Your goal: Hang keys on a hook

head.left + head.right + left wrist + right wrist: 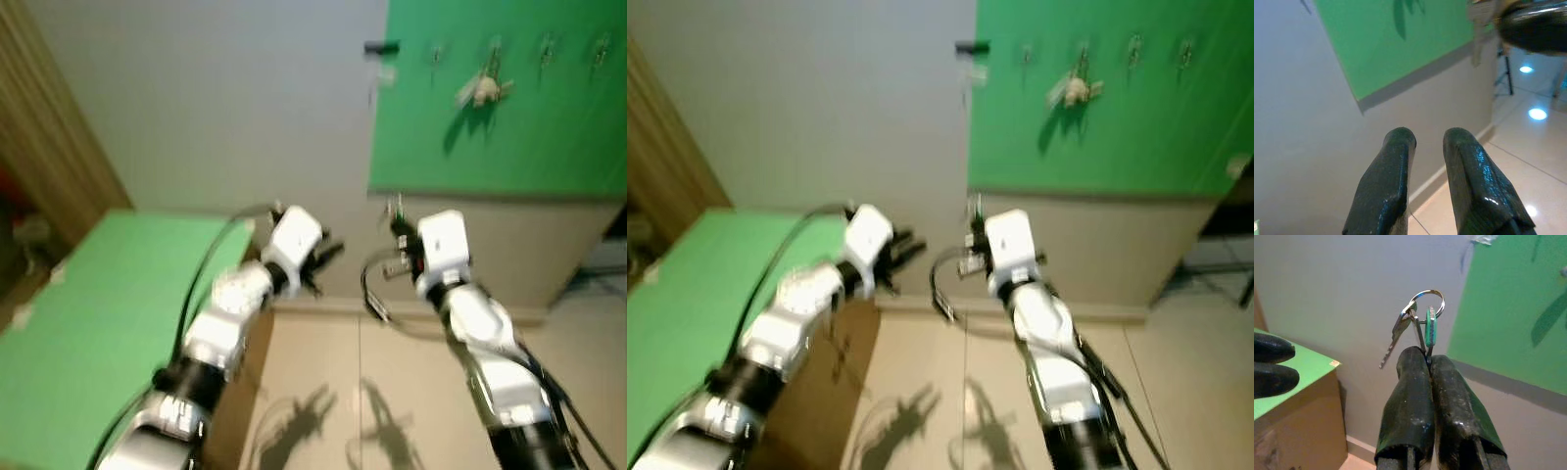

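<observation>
My right gripper (1428,360) is shut on a key ring (1422,318) that carries a silver key and a green-headed key, both sticking up past the fingertips. In the eye views it is held up in front of the grey wall (396,223), below and left of a green wall panel (509,127). A row of small hooks (547,46) runs along the panel's top. One hook holds a pale dangling object (482,90). My left gripper (325,257) is raised beside the right one, open with a narrow gap (1429,139) and nothing between the fingers.
A green-topped cardboard box (98,323) stands at my left, with its corner under the left arm. A short black peg (380,46) sticks out at the panel's left edge. Beige tiled floor (392,392) lies below, and a wooden slatted wall (49,147) is at far left.
</observation>
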Controlling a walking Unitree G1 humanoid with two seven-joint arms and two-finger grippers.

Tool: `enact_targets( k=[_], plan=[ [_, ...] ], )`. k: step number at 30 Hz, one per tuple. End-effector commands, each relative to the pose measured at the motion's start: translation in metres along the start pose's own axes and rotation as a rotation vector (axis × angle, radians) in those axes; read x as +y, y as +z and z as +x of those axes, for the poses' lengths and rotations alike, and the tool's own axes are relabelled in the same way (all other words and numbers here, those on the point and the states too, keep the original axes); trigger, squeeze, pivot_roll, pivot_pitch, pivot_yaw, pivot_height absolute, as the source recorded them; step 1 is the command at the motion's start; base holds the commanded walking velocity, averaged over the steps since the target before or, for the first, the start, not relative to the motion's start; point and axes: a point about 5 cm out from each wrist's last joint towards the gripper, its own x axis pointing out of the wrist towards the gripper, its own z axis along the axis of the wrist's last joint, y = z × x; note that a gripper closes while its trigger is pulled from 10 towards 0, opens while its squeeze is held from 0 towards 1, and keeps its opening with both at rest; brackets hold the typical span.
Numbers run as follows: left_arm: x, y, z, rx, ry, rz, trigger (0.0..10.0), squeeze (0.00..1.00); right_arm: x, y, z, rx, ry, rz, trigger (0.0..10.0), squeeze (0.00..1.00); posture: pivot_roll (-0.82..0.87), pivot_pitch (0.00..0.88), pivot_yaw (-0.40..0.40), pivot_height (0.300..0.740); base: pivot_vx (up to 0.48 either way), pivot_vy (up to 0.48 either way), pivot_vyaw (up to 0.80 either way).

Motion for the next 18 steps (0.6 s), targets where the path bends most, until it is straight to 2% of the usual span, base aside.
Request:
enact_targets(
  k=[1,4,12,14,18],
  plan=[
    [-0.001,0.006,0.003,-0.019,-0.006,0.006,10.0,0.0,-0.006,0.002,-0.001,-0.008,-0.011,-0.008,0.0,0.0,-0.15,0.0,0.079,0.74,0.0,0.0,0.0],
    [-0.001,0.008,0.004,-0.033,-0.011,-0.002,10.0,0.0,-0.006,0.005,0.0,-0.022,-0.016,-0.007,0.0,0.0,-0.15,0.0,0.081,0.74,0.102,0.123,0.0],
    [-0.004,0.011,0.007,-0.026,-0.022,0.032,10.0,0.0,-0.009,0.012,0.005,-0.058,-0.052,0.032,0.0,0.0,-0.16,0.0,0.087,0.74,0.444,0.0,0.0],
    [-0.004,0.012,0.008,-0.022,-0.03,0.062,10.0,0.0,-0.012,0.016,0.007,-0.078,-0.074,0.039,0.0,0.0,-0.16,0.0,0.088,0.74,0.469,0.0,0.0],
    [-0.005,0.011,0.009,-0.014,-0.044,0.069,10.0,0.0,-0.02,0.024,0.011,-0.12,-0.145,0.035,0.0,0.0,-0.16,0.0,0.094,0.74,0.48,0.0,0.0]
  ],
)
